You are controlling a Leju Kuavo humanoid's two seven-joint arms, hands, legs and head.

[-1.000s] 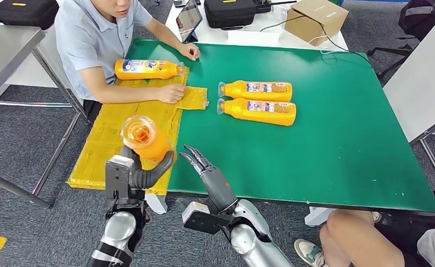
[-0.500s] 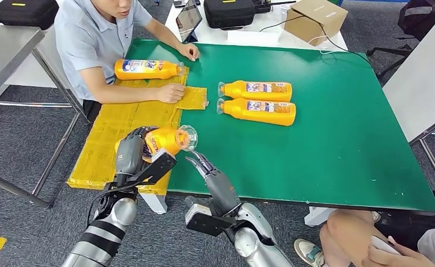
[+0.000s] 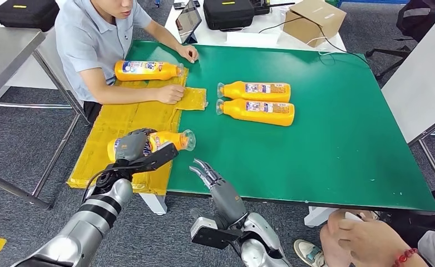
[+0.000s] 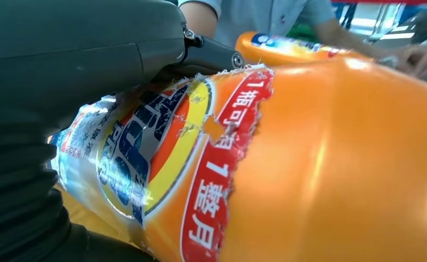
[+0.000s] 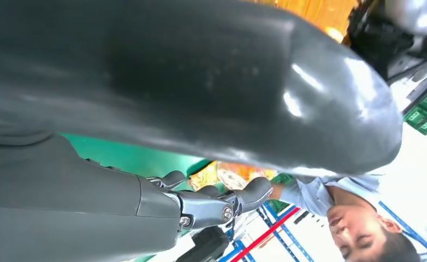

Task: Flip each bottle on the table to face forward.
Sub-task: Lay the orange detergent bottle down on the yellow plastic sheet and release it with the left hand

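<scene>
My left hand [image 3: 133, 148] grips an orange bottle [image 3: 171, 139] that lies on its side over the yellow mat [image 3: 115, 123], its clear cap pointing right toward the green table [image 3: 326, 139]. Up close the bottle [image 4: 320, 164] shows a torn red, yellow and blue label beside my dark hand [image 4: 64, 65]. My right hand [image 3: 215, 181] hovers at the table's near edge with fingers spread and nothing in it; the right wrist view shows its dark fingers [image 5: 211, 204]. Two orange bottles [image 3: 254, 90] [image 3: 257, 111] lie side by side mid-table. Another bottle [image 3: 147, 69] lies by a seated person.
A person in a light blue shirt [image 3: 93, 39] sits at the far left corner with both hands on the table and mat. A tablet [image 3: 188, 19], a black case [image 3: 229, 11] and a cardboard box [image 3: 314, 19] stand behind the table. Another person's knee and hand [image 3: 360, 233] show at bottom right.
My left hand has turned the bottle from cap-up to lying on its side and lowered it toward the mat. My right hand has drawn back slightly toward the table's near edge.
</scene>
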